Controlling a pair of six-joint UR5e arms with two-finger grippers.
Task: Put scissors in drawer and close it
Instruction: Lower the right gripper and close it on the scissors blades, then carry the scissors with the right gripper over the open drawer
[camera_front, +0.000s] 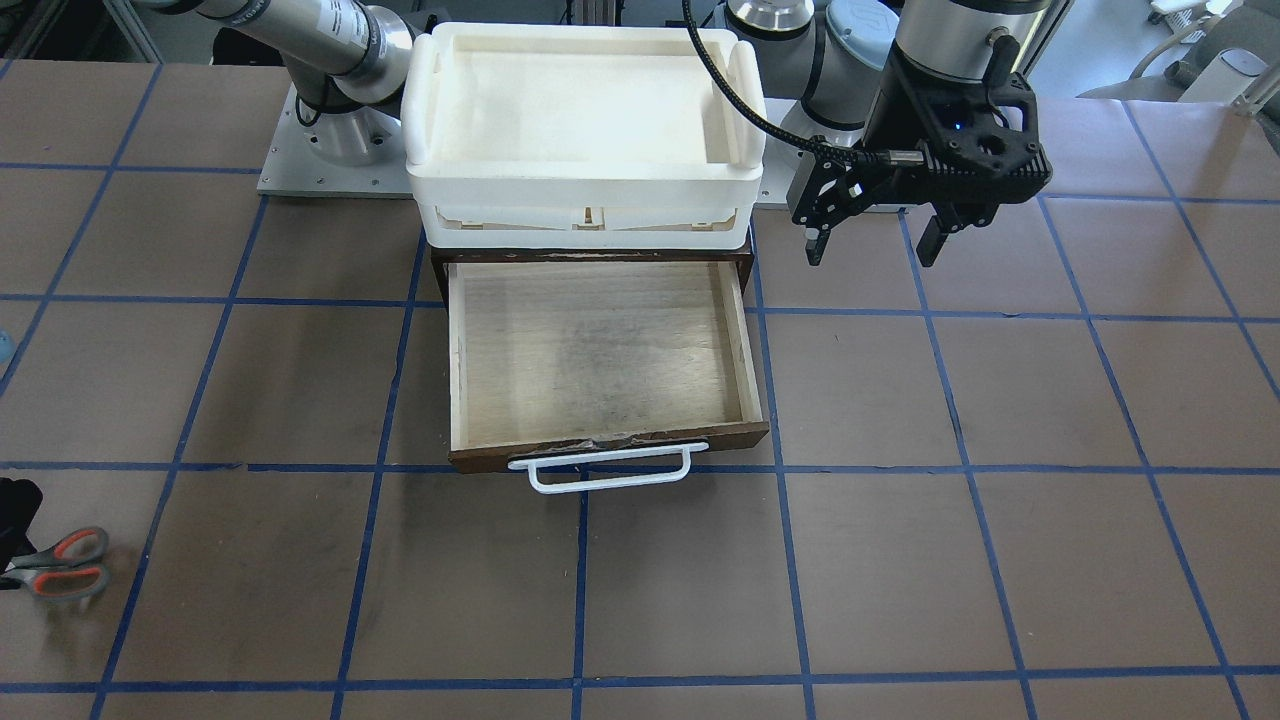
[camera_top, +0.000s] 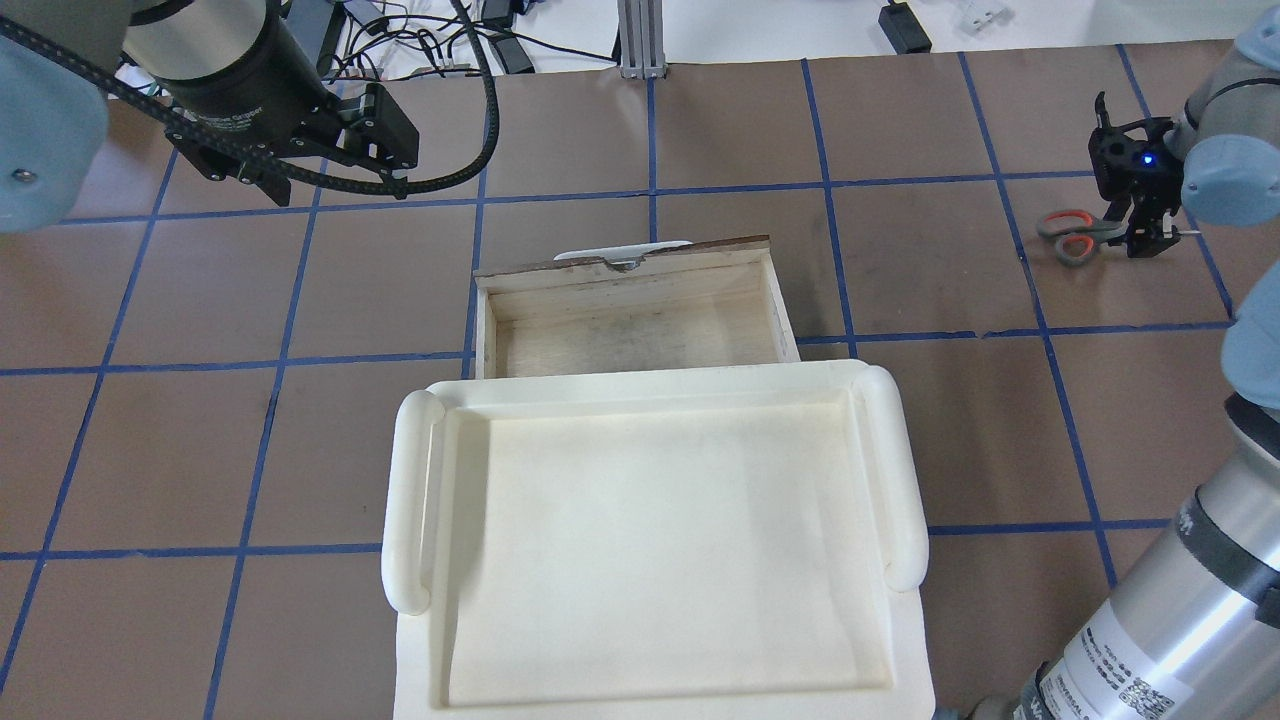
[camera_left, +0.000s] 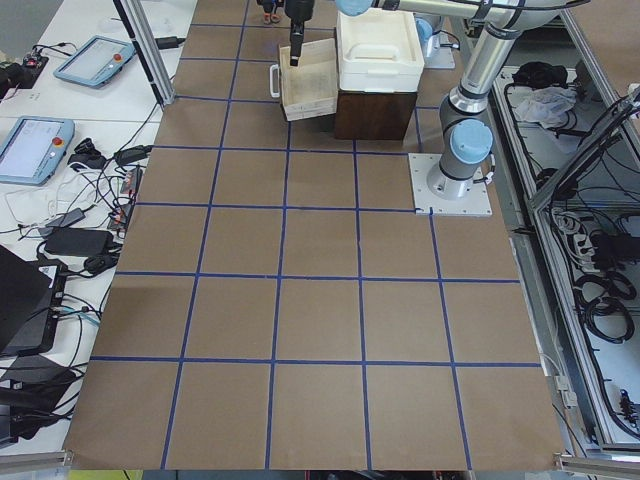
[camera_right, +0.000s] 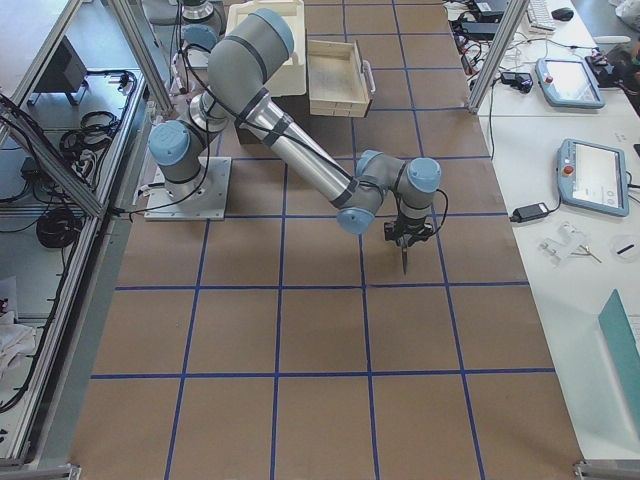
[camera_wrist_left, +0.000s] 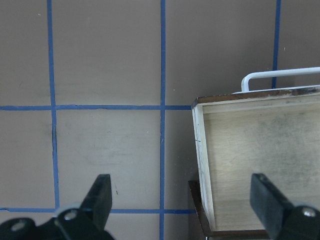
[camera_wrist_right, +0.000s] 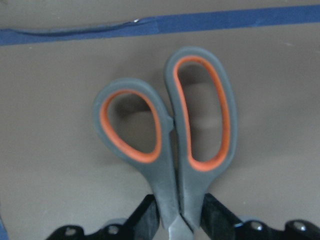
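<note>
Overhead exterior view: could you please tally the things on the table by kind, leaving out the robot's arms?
scissors: 1
wooden drawer: 1
white tray: 1
Total: 3

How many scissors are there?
1. The scissors are far out on the robot's right side of the table, pinched in the right gripper. The open drawer holds none.

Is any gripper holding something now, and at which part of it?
The right gripper pinches the scissors at the neck, next to the handle loops. The left gripper holds nothing.
</note>
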